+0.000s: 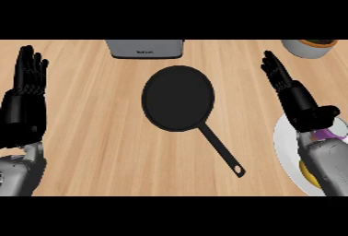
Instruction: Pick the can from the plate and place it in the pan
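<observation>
At the far left our left hand (24,99) is resting open, its fingers straight and pointing up the wooden counter (88,133), holding nothing. In the middle the black pan (178,98) is lying flat on the wood, its handle running down and to the right; nothing is sitting in it. Behind it a grey appliance (145,48) is standing at the far edge. Further right our right hand (299,103) is hovering with straight, relaxed fingers over the rim of the white plate (285,147). Just beside its thumb we are seeing a purple and white shape, seemingly the can (329,132), still on the plate. A bowl (309,48) is sitting in the far right corner.
</observation>
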Motion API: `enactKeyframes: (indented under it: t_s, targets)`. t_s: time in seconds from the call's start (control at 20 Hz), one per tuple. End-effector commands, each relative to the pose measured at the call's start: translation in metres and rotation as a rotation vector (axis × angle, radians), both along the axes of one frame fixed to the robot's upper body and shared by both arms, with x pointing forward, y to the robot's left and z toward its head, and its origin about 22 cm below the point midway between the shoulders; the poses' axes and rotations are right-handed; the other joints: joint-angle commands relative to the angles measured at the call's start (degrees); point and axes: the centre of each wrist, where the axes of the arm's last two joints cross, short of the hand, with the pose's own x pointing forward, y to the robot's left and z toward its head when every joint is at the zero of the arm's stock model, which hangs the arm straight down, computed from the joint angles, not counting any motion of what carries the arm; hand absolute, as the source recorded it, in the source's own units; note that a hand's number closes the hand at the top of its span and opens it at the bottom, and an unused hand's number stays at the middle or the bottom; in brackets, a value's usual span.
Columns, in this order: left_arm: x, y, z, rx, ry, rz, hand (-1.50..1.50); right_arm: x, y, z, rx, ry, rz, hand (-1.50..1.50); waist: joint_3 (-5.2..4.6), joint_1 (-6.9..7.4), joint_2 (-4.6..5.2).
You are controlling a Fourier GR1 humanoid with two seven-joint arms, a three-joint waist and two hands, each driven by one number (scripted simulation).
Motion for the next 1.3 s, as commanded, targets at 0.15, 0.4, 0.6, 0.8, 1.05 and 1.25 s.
enactKeyframes:
  t_s: [0.15,0.4,0.6,0.8,1.05,1.25]
  targets:
    - [-0.019,-0.037,-0.042,-0.06,0.144,-0.148,0.0,-0.009,-0.096,0.046,0.194,-0.148,0.036,1.5,-1.19,-3.13,1.28]
    - [-0.039,-0.045,-0.076,-0.143,0.28,-0.244,0.0,-0.06,-0.206,0.015,0.104,-0.032,-0.405,-1.5,-1.16,-5.75,1.52]
    - [-0.042,-0.052,-0.086,-0.146,0.296,-0.31,0.0,-0.114,-0.262,0.011,0.027,-0.028,-0.288,-1.5,-1.24,-2.81,1.41]
    - [-0.044,-0.066,-0.082,-0.12,0.294,-0.331,0.0,-0.137,-0.281,0.014,-0.124,-0.04,-0.285,-1.5,-1.3,-1.95,1.3]
    - [-0.044,-0.069,-0.076,-0.13,0.291,-0.328,0.0,-0.11,-0.284,0.055,-0.275,0.044,-0.25,-1.5,-1.32,-0.98,1.39]
    - [-0.055,-0.09,-0.102,-0.116,0.298,-0.345,0.0,-0.091,-0.26,0.066,-0.412,0.14,-0.192,-1.5,-1.4,-1.06,1.4]
